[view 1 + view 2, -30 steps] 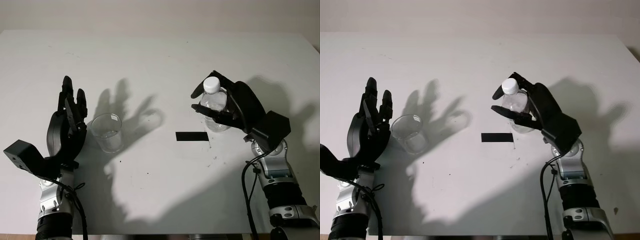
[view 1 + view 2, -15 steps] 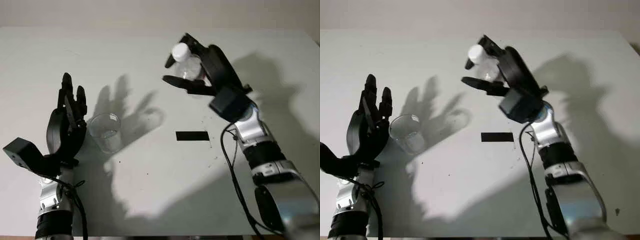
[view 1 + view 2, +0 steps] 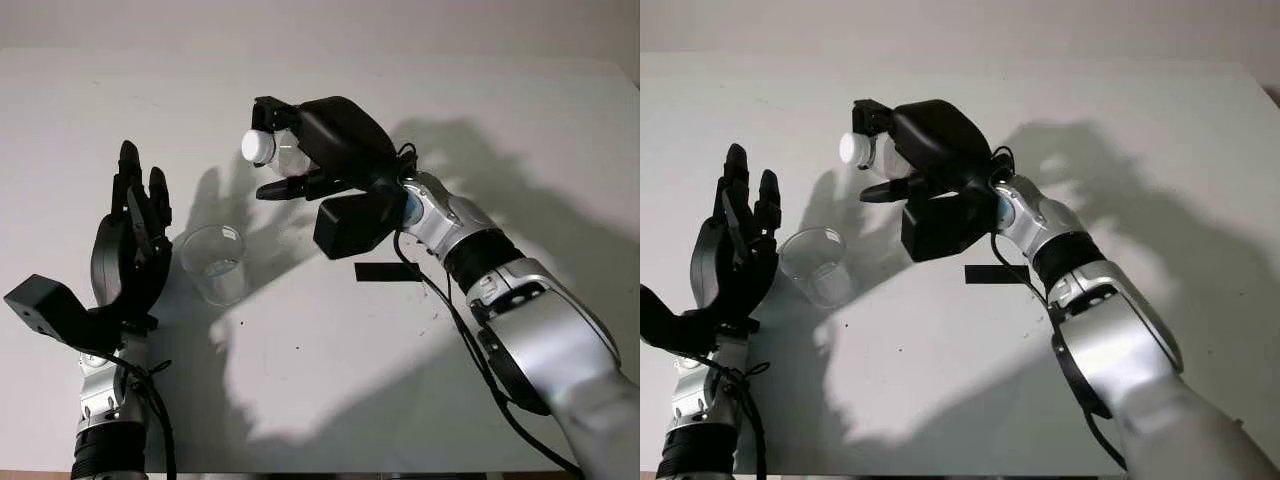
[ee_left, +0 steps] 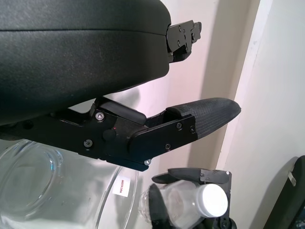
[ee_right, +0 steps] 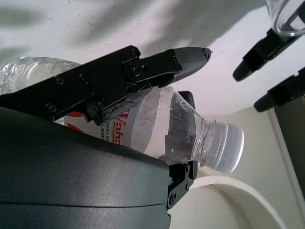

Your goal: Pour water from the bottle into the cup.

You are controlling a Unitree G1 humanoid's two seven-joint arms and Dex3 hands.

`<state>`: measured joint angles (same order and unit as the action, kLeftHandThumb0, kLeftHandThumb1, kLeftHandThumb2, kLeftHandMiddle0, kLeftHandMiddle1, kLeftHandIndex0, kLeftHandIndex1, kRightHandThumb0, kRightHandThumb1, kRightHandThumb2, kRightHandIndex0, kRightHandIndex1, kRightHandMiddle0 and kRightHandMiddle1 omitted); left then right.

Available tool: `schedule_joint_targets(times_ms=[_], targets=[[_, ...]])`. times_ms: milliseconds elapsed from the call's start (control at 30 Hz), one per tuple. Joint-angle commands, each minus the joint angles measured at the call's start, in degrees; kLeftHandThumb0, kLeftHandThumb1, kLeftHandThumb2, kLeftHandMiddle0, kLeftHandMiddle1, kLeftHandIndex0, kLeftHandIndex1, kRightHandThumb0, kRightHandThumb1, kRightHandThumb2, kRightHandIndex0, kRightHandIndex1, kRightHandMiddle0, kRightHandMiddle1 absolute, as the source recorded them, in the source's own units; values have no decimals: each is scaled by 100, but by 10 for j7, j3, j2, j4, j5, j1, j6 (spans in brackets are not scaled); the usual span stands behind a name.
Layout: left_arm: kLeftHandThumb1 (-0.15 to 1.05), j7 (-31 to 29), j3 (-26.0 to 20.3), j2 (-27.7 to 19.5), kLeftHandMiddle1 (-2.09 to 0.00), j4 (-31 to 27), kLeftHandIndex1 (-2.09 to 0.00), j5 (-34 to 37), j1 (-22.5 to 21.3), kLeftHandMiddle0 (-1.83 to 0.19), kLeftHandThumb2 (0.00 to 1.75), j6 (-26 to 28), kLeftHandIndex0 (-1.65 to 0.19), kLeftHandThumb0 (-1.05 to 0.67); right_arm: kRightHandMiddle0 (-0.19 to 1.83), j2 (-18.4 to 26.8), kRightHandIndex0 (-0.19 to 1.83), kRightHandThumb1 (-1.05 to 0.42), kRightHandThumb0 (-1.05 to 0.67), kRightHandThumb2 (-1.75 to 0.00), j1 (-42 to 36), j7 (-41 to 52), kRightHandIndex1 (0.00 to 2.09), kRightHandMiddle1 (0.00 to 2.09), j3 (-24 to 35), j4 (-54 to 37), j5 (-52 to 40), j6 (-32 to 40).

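Observation:
A clear plastic cup (image 3: 215,263) stands upright on the white table at the left. My left hand (image 3: 138,225) is open just beside it on its left, not touching it. My right hand (image 3: 300,150) is shut on a clear water bottle (image 3: 280,152) with a white cap (image 3: 257,146), held in the air above and to the right of the cup. The bottle is tipped on its side with the capped end pointing left toward the cup. In the right wrist view the bottle (image 5: 157,126) lies between my fingers (image 5: 143,71), cap (image 5: 228,148) on.
A small black tape strip (image 3: 386,271) lies on the table (image 3: 330,380) at the centre right, under my right forearm. The table's far edge runs along the top of the head views.
My right hand has lifted the bottle off the table at the right, carried it up and left, and tipped it sideways toward the cup. The left hand and cup have stayed put.

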<state>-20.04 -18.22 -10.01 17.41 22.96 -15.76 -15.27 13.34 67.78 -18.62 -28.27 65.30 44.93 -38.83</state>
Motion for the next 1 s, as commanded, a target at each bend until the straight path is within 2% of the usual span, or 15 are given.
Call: schedule_joint_targets(times_ms=[0, 167, 367, 467, 600, 700, 867, 967], targets=[[105, 5, 2, 11, 0, 7, 0, -3, 18, 19, 72, 1, 19, -76, 96, -2, 127, -105, -43, -22, 31, -31, 209, 209, -22, 6, 23, -8], [105, 7, 3, 13, 0, 13, 0, -1, 15, 19, 73, 1, 19, -76, 97, 10, 126, -105, -47, -26, 63, -118, 209, 209, -87, 18, 100, -4], [105, 7, 5, 17, 0, 21, 0, -5, 10, 19, 71, -7, 19, -76, 93, 17, 132, -105, -47, -30, 95, -147, 209, 209, -121, 20, 133, 2], [105, 2, 5, 19, 0, 24, 0, -2, 9, 19, 71, -11, 19, -76, 59, 22, 129, -105, -45, -29, 110, -177, 209, 209, -146, 14, 163, 8], [105, 0, 7, 21, 0, 25, 0, -2, 8, 19, 71, -13, 19, -76, 47, 25, 126, -105, -45, -28, 122, -223, 209, 207, -173, 10, 195, 18], [105, 3, 7, 22, 0, 24, 0, -4, 9, 19, 71, -14, 19, -76, 56, 23, 128, -105, -44, -26, 128, -261, 209, 209, -185, 11, 207, 15], [105, 2, 7, 25, 0, 26, 0, -2, 10, 19, 71, -18, 19, -76, 76, 20, 134, -105, -44, -32, 133, -274, 209, 209, -192, 14, 206, 6], [105, 4, 7, 27, 0, 27, 0, -3, 9, 19, 71, -20, 19, -76, 83, 21, 134, -105, -45, -28, 139, -299, 209, 209, -212, 9, 229, 18]])
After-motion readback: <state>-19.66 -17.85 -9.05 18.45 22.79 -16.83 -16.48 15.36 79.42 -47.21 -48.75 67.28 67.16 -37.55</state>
